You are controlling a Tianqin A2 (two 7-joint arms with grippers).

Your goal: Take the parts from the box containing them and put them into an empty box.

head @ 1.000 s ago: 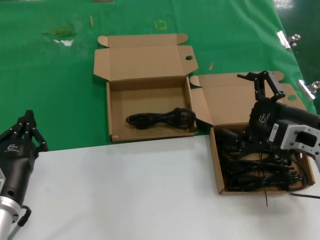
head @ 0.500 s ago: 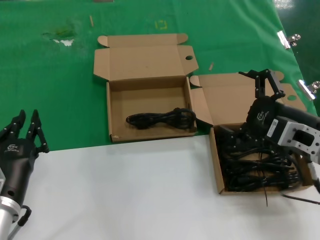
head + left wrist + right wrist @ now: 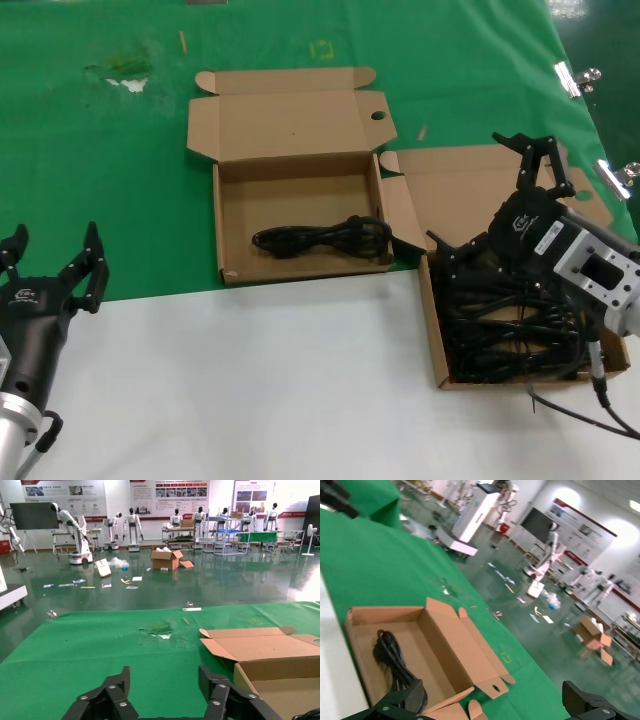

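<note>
The box containing the parts lies at the right with its lid open, and several black cords are heaped in it. My right gripper hovers over that box's back part, open wide and holding nothing. The other box sits in the middle on the green cloth, also open, with one coiled cord in it. In the right wrist view this box and its cord appear beyond my open right gripper. My left gripper rests at the near left and is open and empty.
A white tabletop covers the near side and green cloth the far side. Metal clips lie at the right edge. A thin black wire trails in front of the right box. A few scraps dot the cloth at far left.
My left gripper has gone from shut to open. My right gripper has stayed wide open, one finger near the right box's left corner.
</note>
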